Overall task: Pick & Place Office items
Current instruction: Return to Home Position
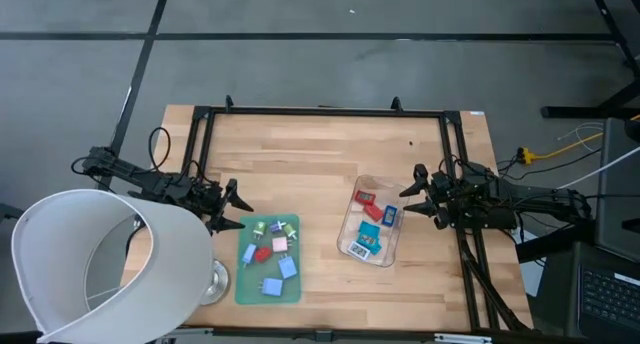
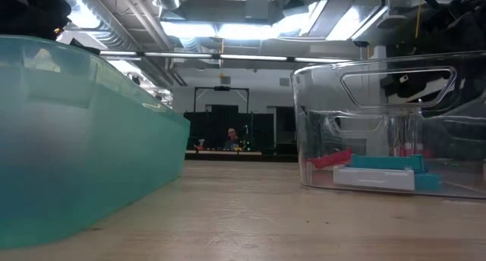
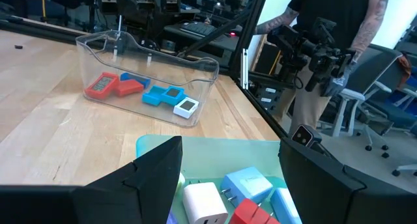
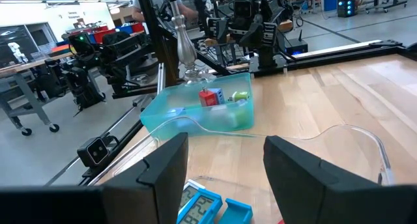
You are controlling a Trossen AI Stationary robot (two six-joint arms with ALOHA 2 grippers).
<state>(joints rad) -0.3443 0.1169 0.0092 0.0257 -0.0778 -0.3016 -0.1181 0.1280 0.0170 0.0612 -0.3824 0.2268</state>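
Items (image 1: 262,252): plug-in chargers and small digital timers, blue, red, pink, green; some with grey displays. Some lie in green bin (image 1: 243,292) just beside spread left gripper (image 1: 238,206); rest in clear tray (image 1: 368,182) beside spread right gripper (image 1: 410,192).

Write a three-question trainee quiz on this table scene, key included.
1. True or false: the left claw is shut.
2. Which container lies nearer the right claw? A: green bin. B: clear tray.
3. Fill in: the white lampshade stands on the ____ arm's side of the table.
Key: 1 false; 2 B; 3 left.
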